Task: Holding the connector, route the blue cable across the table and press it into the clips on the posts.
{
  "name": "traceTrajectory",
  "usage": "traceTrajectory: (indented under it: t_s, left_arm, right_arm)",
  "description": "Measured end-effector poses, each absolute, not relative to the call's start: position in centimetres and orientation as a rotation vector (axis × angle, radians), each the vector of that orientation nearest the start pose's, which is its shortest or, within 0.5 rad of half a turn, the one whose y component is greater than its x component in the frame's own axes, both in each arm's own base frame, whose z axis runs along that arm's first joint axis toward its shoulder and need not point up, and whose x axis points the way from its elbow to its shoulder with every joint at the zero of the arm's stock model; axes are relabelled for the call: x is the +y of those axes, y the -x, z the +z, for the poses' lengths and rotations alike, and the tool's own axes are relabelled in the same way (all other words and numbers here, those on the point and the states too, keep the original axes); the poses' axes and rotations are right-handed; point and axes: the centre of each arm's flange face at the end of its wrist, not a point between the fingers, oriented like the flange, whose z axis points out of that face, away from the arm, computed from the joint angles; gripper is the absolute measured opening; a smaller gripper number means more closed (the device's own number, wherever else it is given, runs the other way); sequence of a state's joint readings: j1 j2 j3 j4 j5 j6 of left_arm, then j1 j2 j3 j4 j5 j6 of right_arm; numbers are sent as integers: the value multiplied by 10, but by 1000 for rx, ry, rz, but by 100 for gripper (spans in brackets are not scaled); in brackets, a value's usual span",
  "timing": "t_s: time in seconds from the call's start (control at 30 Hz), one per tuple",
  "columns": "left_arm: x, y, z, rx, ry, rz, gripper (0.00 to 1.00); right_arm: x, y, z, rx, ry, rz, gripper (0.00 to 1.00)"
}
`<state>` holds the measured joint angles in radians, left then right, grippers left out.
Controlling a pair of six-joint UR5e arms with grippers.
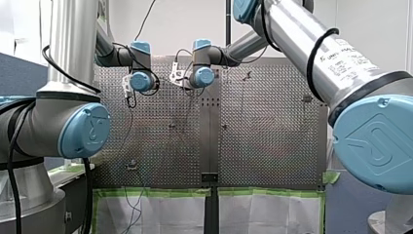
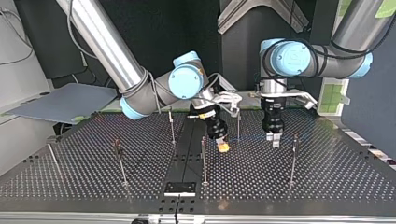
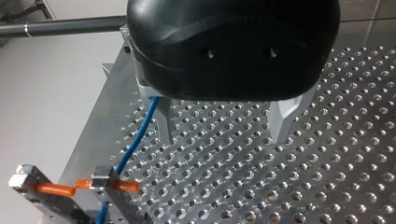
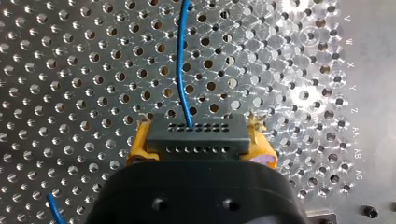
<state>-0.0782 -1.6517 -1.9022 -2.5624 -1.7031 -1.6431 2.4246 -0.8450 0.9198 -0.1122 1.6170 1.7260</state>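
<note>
My right end effector (image 4: 201,140) is clamped on the black connector (image 4: 196,135), its yellow pads (image 4: 137,144) pressed against the connector's two ends. The blue cable (image 4: 181,60) leaves the connector's face and runs ahead over the perforated tabletop (image 2: 327,177). In the right wrist view a solid, lettered border strip (image 4: 369,93) lies off to one side of the connector. My left end effector (image 3: 224,126) hangs just above the holes with its metal fingers (image 3: 284,119) spread wide and nothing between them. The cable passes along the outer side of one finger, then drops toward some metal bars with orange parts (image 3: 107,179); I cannot tell what these are. In the top view both end effectors sit near the tabletop's far middle, with one thin post (image 2: 238,123) between them and another post (image 2: 204,158) just beside my right one. The remaining posts stand well apart, and wide stretches of surface reach the near edge, where a small black plate (image 2: 180,188) lies.
</note>
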Motion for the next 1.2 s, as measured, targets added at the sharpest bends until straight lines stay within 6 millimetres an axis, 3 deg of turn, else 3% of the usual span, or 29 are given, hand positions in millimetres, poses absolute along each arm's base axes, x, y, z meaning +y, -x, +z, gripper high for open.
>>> traceTrajectory:
  t_s: [0.07,0.1,0.13,0.2,0.23,0.27,0.77,1.2]
  left_arm:
    - [-159,-497,347,1399,114,-41,53]
    - [-159,-497,347,1398,118,-45,53]
    - [-159,-497,347,1398,124,-51,35]
    - [-159,-497,347,1397,131,-59,35]
    - [-159,-497,347,1396,135,-63,10]
    - [-159,-497,347,1396,138,-65,0]
    - [-160,-489,335,1430,166,-45,0]
    - [-163,-464,293,1470,163,-53,0]
  right_arm:
    - [-414,-669,355,1130,2276,-2516,0]
    - [-414,-669,355,1130,2276,-2516,0]
    - [-415,-669,355,1131,2276,-2516,0]
    - [-415,-669,355,1132,2276,-2517,0]
    - [-415,-669,355,1132,2276,-2517,0]
    - [-415,-669,355,1132,2276,-2517,0]
    - [-413,-666,349,1147,2306,-2477,0]
    - [-402,-652,297,1197,2419,-2312,0]
